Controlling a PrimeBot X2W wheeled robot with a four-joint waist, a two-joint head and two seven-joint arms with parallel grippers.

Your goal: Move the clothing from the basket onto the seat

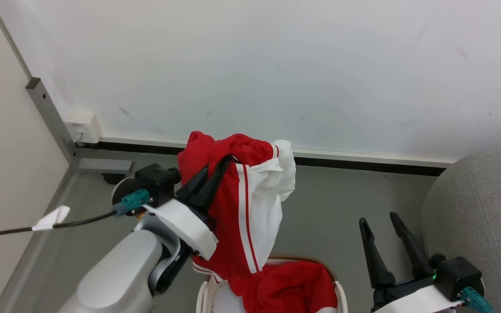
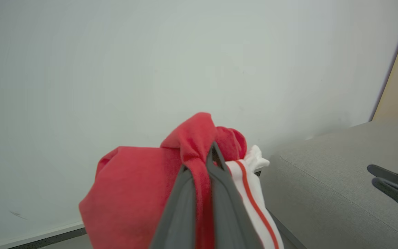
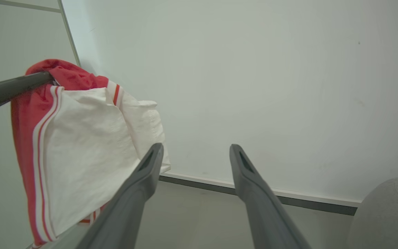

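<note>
A red and white garment of the clothing (image 1: 250, 204) hangs in the air above the basket (image 1: 338, 292), pinched at its top by my left gripper (image 1: 226, 161), which is shut on it. The left wrist view shows red cloth (image 2: 133, 186) squeezed between the two dark fingers (image 2: 216, 193). More red clothing (image 1: 289, 287) lies in the white, tan-rimmed basket at the bottom edge. My right gripper (image 1: 379, 219) stands open and empty to the right of the basket, beside the grey seat (image 1: 485, 217). In the right wrist view the garment (image 3: 85, 155) dangles at the left of my open right gripper (image 3: 195, 148).
A white wall (image 1: 276, 65) with a dark baseboard (image 1: 363, 163) runs behind the scene. A metal post (image 1: 50, 117) and a wall socket (image 1: 83, 127) stand in the left corner. A black cable (image 1: 37, 228) trails from my left wrist. Grey floor (image 1: 328, 208) lies between basket and wall.
</note>
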